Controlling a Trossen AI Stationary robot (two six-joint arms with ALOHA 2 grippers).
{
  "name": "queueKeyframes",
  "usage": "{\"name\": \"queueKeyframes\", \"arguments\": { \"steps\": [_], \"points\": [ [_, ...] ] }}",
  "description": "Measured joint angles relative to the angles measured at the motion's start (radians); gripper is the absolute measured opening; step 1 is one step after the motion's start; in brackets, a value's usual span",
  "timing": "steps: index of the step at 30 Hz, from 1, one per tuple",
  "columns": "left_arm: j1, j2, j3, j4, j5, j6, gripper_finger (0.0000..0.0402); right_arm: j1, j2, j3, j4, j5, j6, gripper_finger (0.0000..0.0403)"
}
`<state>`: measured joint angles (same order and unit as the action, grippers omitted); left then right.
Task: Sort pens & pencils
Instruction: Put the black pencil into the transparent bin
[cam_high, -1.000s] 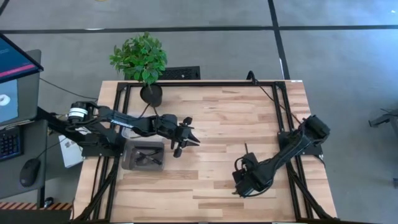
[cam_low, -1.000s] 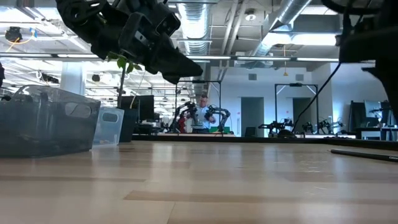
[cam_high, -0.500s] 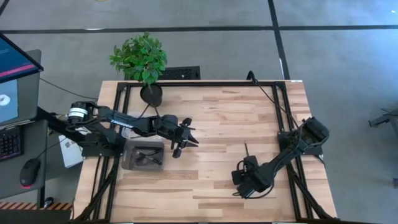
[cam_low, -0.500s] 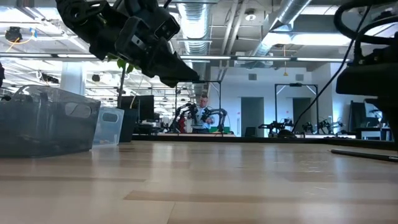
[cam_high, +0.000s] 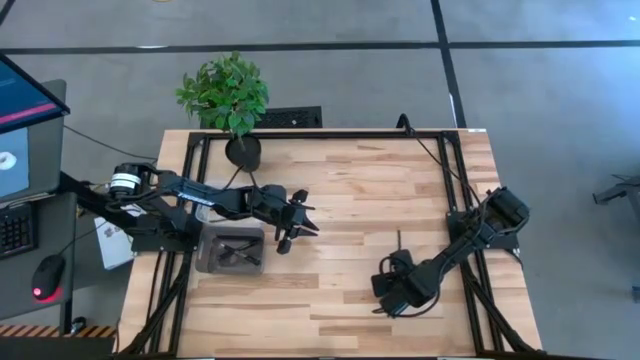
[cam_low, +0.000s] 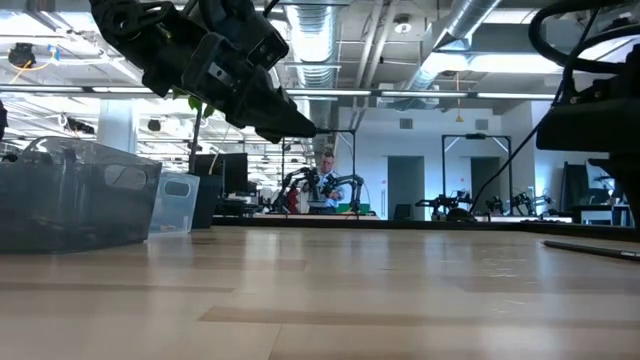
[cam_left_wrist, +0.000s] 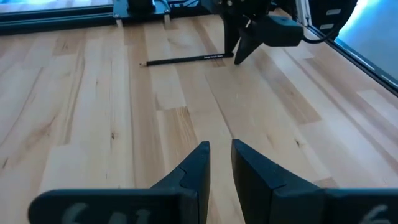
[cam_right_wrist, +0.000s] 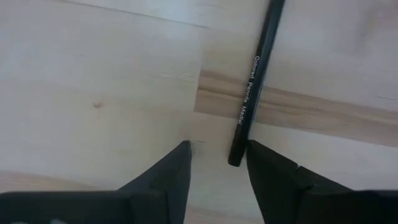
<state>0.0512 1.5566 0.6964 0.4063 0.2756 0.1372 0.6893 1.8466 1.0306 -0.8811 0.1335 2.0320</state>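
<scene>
A black pencil (cam_right_wrist: 254, 87) with white lettering lies flat on the wood table (cam_high: 340, 190), right of centre; it also shows in the high view (cam_high: 398, 240) and the left wrist view (cam_left_wrist: 186, 60). My right gripper (cam_right_wrist: 217, 165) points down over its near end, open, one finger on each side of that end (cam_right_wrist: 235, 160). My left gripper (cam_high: 296, 222) hovers high over the table's middle left, just right of a grey bin (cam_high: 230, 250) that holds a few dark sticks. Its fingers (cam_left_wrist: 219, 162) stand a narrow gap apart with nothing between them.
A potted plant (cam_high: 238, 100) stands at the far left edge. Black frame rails (cam_high: 455, 190) run along the table's sides. The see-through grey bin (cam_low: 70, 195) stands at the left in the low view. Bare wood lies between the two arms.
My right gripper has come down onto the table at the pencil's near end. The pencil has shifted slightly to the right.
</scene>
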Motion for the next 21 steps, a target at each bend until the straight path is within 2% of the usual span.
{"name": "queueKeyframes", "arguments": {
  "steps": [5, 11, 21],
  "points": [
    [0.0, 0.0, 0.0, -0.01, 0.0, 0.0, 0.0057, -0.018, 0.001, 0.0, 0.009, -0.008, -0.066, 0.0138],
    [0.0, 0.0, 0.0, -0.036, -0.001, 0.0, 0.0057, -0.059, 0.002, 0.002, 0.015, -0.081, -0.174, 0.0094],
    [0.0, -0.001, 0.0, -0.121, -0.002, -0.002, 0.0057, -0.135, 0.001, 0.002, 0.009, -0.135, -0.343, 0.0035]
  ]
}}
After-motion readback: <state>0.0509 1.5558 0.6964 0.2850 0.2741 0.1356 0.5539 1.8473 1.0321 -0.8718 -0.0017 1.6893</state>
